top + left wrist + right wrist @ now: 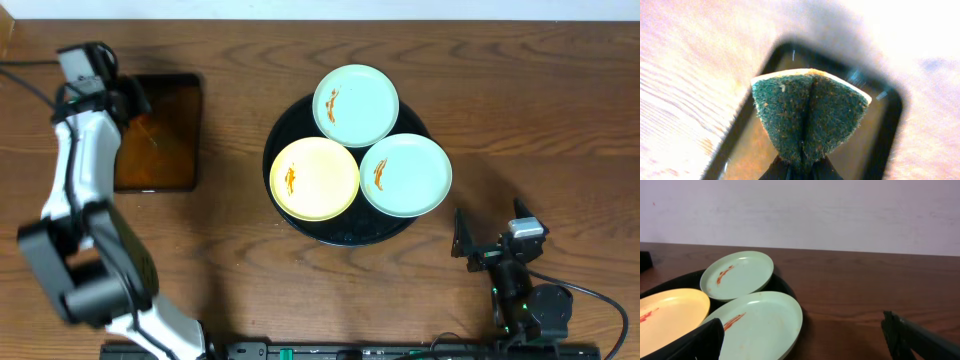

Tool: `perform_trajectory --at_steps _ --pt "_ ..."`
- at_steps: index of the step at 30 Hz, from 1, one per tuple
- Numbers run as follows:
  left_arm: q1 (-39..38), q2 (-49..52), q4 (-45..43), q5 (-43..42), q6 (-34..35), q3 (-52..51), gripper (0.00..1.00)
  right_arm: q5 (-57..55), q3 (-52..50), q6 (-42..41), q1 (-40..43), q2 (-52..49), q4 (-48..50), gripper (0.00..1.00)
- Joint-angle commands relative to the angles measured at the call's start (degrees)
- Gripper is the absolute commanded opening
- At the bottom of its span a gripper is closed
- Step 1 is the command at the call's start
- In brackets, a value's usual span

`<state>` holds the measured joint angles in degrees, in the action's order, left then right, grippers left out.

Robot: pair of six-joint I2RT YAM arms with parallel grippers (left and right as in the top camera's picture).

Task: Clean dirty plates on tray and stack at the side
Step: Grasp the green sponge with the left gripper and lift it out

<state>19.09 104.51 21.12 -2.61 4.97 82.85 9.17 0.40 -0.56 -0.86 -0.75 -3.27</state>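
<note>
Three small plates sit on the round black tray (pixel 300 120), each with an orange-brown smear: a mint-blue plate (pixel 356 104) at the back, a yellow plate (pixel 314 178) at the front left, a second mint-blue plate (pixel 405 175) at the front right. They also show in the right wrist view: back mint plate (pixel 737 274), near mint plate (pixel 760 325), yellow plate (pixel 670 315). My left gripper (pixel 801 162) is shut on a folded green sponge (pixel 810 115) above the rectangular pan. My right gripper (pixel 802 340) is open and empty, raised at the table's front right (pixel 470 245).
A rectangular black pan of brownish liquid (pixel 160 130) lies at the far left, below the left gripper (pixel 875 140). Bare wooden table lies between pan and tray and to the tray's right.
</note>
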Motion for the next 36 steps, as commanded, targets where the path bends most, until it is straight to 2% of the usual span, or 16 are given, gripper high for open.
perform_trajectory --at_steps 1,9,13,17,24,27,31,36 --pt "0.24 -2.69 -0.15 0.70 1.33 1.11 0.07 -0.11 -0.09 0.83 0.46 0.09 -0.24 0.99" --pt "0.24 5.75 -3.87 0.70 1.29 -1.79 0.08 -0.11 -0.09 0.83 0.46 0.09 -0.24 0.99" --pt "0.24 9.40 -3.74 0.70 -0.81 -1.79 0.07 -0.11 -0.09 0.83 0.46 0.09 -0.24 0.99" --pt "0.24 5.86 -3.78 0.66 -0.81 -1.16 0.07 -0.11 -0.09 0.83 0.46 0.09 -0.24 0.99" --pt "0.24 -8.04 -4.15 0.46 -0.81 -1.07 0.07 -0.11 -0.09 0.83 0.46 0.09 -0.24 0.99" --pt "0.24 -9.97 -4.07 0.46 -0.81 -1.09 0.07 -0.11 -0.09 0.83 0.46 0.09 -0.24 0.99" --pt "0.24 -5.77 -5.97 0.46 -0.79 -3.63 0.07 -0.11 -0.09 0.83 0.46 0.09 -0.24 0.99" --pt "0.24 6.49 -9.20 0.48 -0.85 -6.03 0.08 -0.11 -0.09 0.83 0.46 0.09 -0.24 0.99"
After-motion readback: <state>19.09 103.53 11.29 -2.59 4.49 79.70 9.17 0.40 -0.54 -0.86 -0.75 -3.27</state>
